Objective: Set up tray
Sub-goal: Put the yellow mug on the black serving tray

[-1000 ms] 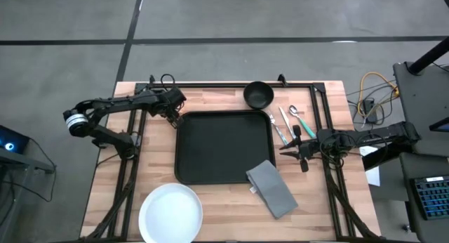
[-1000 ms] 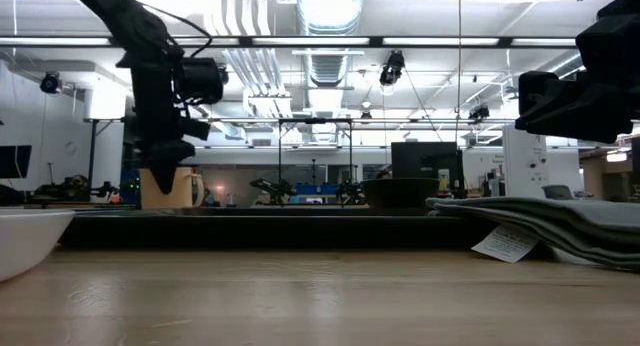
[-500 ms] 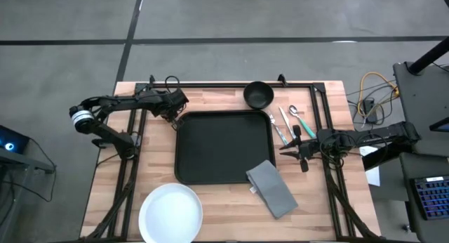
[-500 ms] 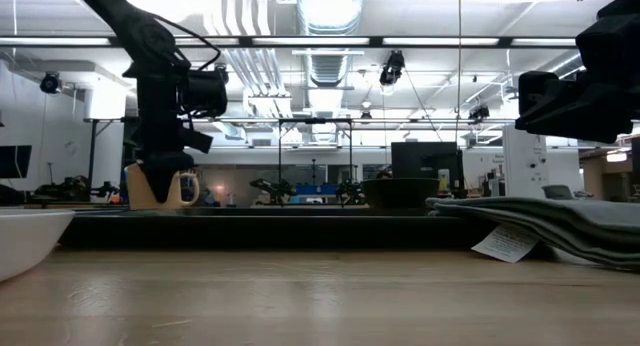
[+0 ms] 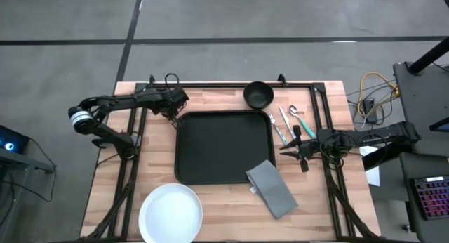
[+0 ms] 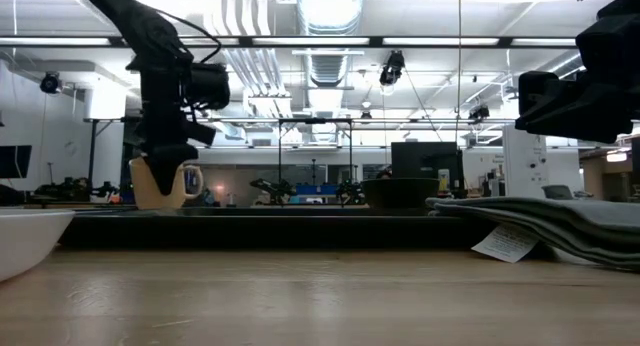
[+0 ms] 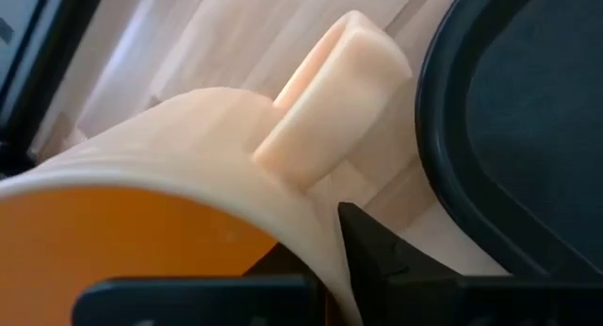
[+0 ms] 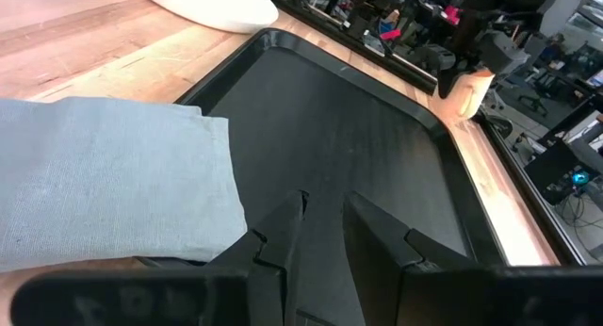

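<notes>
The black tray (image 5: 223, 146) lies flat in the middle of the table. At its far left corner stands a cream mug (image 6: 160, 183) with an orange inside, its handle (image 7: 330, 90) toward the tray. My left gripper (image 5: 170, 111) is shut on the mug from above and hides it in the high view. My right gripper (image 5: 286, 150) hovers at the tray's right edge, its fingers (image 8: 283, 241) a little apart with nothing between them. The grey napkin (image 5: 272, 189) lies with one corner over the tray's near right corner. My left gripper holds the mug's wall at the rim (image 7: 311, 213), right beside the handle. One finger (image 7: 372, 246) is outside the wall and the other is inside the mug. The fingers point down. The mug is upright; the tray's rim hides its base in the low view.
A white plate (image 5: 170, 213) sits at the near left, off the tray. A small black bowl (image 5: 258, 95) stands behind the tray's far right corner. Cutlery (image 5: 284, 125) lies to the right of the tray. Dark frame rails (image 5: 133, 180) run along both table sides.
My left gripper has shut on the mug's wall, taking hold of it. My right gripper has kept still.
</notes>
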### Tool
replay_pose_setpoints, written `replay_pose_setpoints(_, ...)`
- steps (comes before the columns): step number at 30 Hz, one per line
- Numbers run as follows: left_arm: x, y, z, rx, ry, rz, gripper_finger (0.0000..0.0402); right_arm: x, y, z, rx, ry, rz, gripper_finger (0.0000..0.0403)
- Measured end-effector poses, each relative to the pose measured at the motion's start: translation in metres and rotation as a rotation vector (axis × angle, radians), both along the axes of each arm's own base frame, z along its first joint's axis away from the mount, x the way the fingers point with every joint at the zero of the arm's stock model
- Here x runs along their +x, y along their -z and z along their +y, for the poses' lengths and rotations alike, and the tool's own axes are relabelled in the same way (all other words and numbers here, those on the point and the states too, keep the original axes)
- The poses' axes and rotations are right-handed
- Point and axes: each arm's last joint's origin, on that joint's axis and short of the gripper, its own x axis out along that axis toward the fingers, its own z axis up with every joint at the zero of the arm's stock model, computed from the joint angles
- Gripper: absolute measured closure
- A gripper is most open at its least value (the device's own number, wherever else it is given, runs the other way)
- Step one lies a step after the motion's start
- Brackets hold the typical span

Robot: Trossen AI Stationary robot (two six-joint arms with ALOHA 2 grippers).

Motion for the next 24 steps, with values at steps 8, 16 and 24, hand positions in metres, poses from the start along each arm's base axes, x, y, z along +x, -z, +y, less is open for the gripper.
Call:
replay_pose_setpoints(8, 0.007, -0.02, -0.001, -0.061, 0.055, -0.064, 0.0401, 0.0, 0.0, 0.0, 0.0, 0.0, 0.0, 0.0335)
replay_pose_setpoints(16, 0.023, -0.032, -0.013, -0.06, 0.133, -0.116, 0.0401, 0.0, 0.0, 0.0, 0.001, 0.0, 0.0, 0.0335)
replay_pose_setpoints(24, 0.036, -0.037, -0.031, -0.062, 0.169, -0.148, 0.0401, 0.0, 0.0, 0.0, 0.001, 0.0, 0.0, 0.0335)
